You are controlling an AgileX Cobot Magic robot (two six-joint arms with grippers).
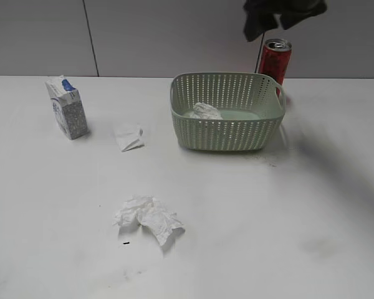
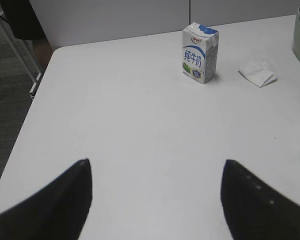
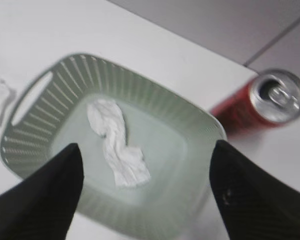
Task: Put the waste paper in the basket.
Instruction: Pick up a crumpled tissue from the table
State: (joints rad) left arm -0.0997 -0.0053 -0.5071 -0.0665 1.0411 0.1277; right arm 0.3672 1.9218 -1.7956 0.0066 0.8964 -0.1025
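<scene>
The pale green slotted basket (image 1: pixel 227 128) stands at the back right of the table; it also shows in the right wrist view (image 3: pixel 155 92). One white paper wad (image 1: pixel 206 111) lies inside it, also seen from above (image 3: pixel 117 142). A second wad (image 1: pixel 129 137) lies left of the basket and shows in the left wrist view (image 2: pixel 258 73). A third, larger wad (image 1: pixel 148 216) lies near the front. My right gripper (image 1: pixel 284 12) hangs open and empty above the basket (image 3: pixel 146 155). My left gripper (image 2: pixel 156 165) is open and empty over bare table.
A red drink can (image 1: pixel 275 61) stands right behind the basket (image 3: pixel 262 102). A white-and-grey carton with a blue top (image 1: pixel 67 107) stands at the back left (image 2: pixel 200 53). The table's left edge (image 2: pixel 27 125) drops to the floor.
</scene>
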